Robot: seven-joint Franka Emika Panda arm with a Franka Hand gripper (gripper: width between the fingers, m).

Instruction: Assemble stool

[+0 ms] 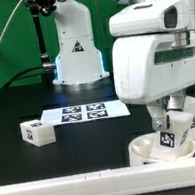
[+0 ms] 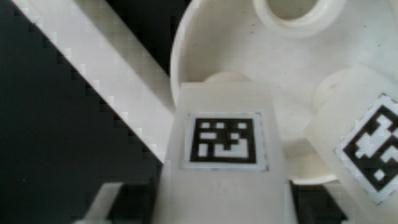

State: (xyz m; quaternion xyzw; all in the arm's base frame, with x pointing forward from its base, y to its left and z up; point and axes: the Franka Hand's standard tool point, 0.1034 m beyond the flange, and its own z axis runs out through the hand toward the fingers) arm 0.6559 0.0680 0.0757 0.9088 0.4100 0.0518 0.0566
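Standing in the thick round white plastic seat [image 1: 144, 151]: one short blocky white tagged leg [image 1: 172, 135], clamped in my claw [image 1: 174, 120]; best kept upright, centred in the seat's round socket [image 2: 299, 12], then screwed in slowly without side push.

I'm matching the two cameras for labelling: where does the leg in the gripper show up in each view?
Exterior view: the held leg is low at the exterior view's right, in the gripper, standing in the seat.
Wrist view: the held leg fills the middle, tag facing the camera, pointing toward the seat.
Shared landmark: the seat.
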